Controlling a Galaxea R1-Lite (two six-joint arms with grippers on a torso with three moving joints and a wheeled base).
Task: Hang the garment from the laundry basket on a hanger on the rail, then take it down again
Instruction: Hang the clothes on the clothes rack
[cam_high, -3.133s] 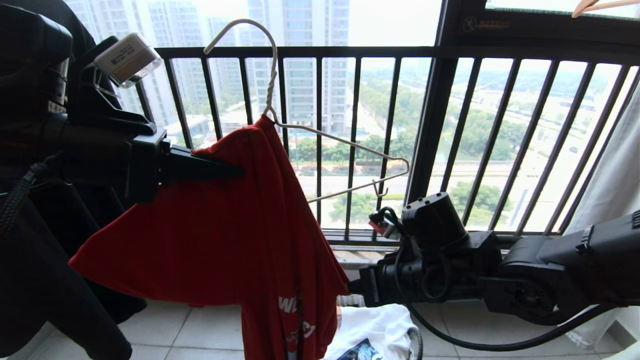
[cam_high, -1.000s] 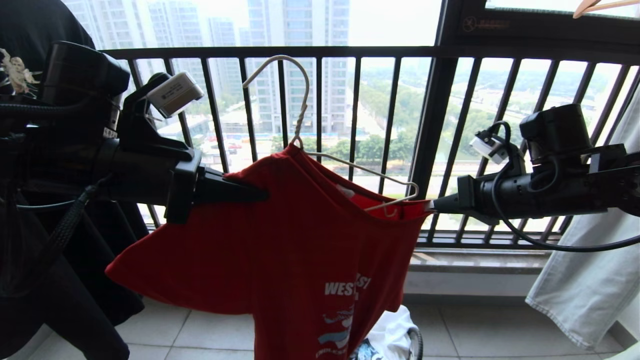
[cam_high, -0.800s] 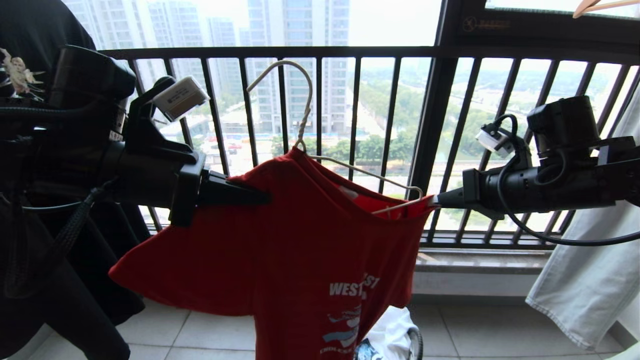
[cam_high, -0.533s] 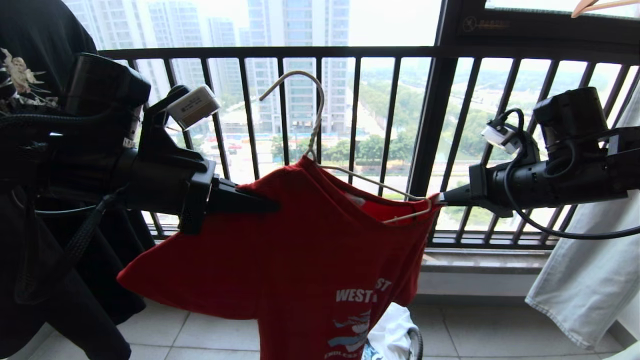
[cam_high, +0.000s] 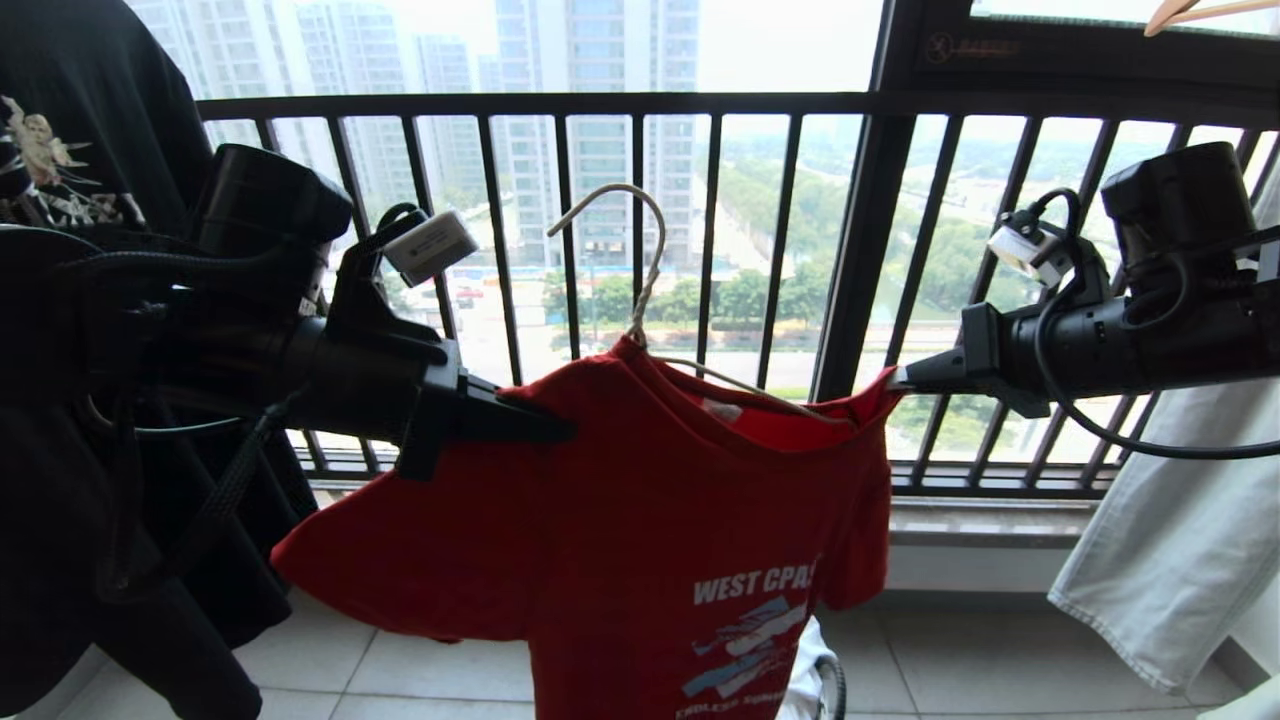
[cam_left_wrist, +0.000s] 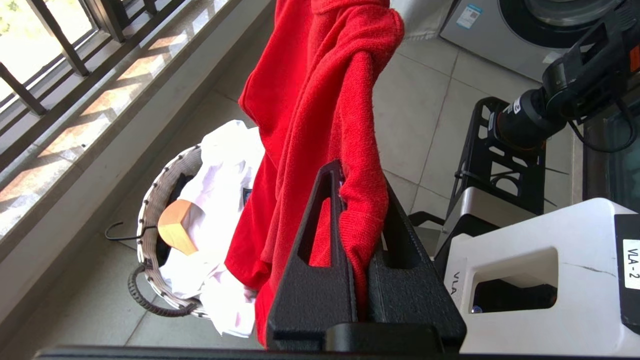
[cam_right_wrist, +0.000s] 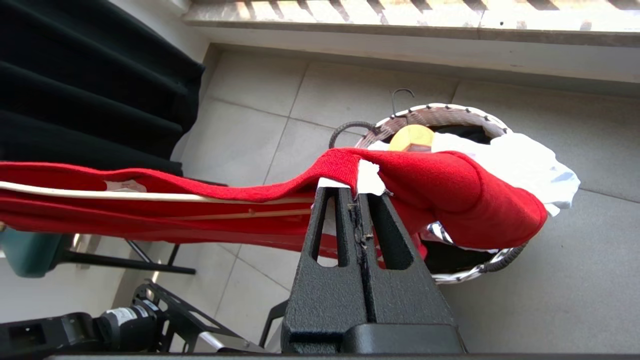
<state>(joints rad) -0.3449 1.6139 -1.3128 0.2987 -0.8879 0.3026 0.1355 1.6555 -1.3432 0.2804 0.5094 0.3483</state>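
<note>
Red shirt (cam_high: 640, 510) sits on the hanger (cam_high: 640, 260); our left end effector (cam_high: 560, 428) and right end effector (cam_high: 897, 380) pinch its shoulders shut. We should pull evenly and gently.

Black barred window railing (cam_high: 700, 103) across the view, with tower blocks (cam_high: 600, 120) and green trees (cam_high: 760, 290) beyond. Black printed T-shirt (cam_high: 60, 130) hanging at far left; pale grey-green garment (cam_high: 1170, 560) hanging at far right. Tip of a wooden hanger (cam_high: 1190, 12) at the upper right corner. Pale tiled floor (cam_high: 950, 660) and a stone sill (cam_high: 980, 520) under the bars. White crumpled garment (cam_left_wrist: 220, 200) and a wooden hanger end (cam_left_wrist: 176, 232) below; washing machine (cam_left_wrist: 530, 30) beside a white box (cam_left_wrist: 545, 280).
</note>
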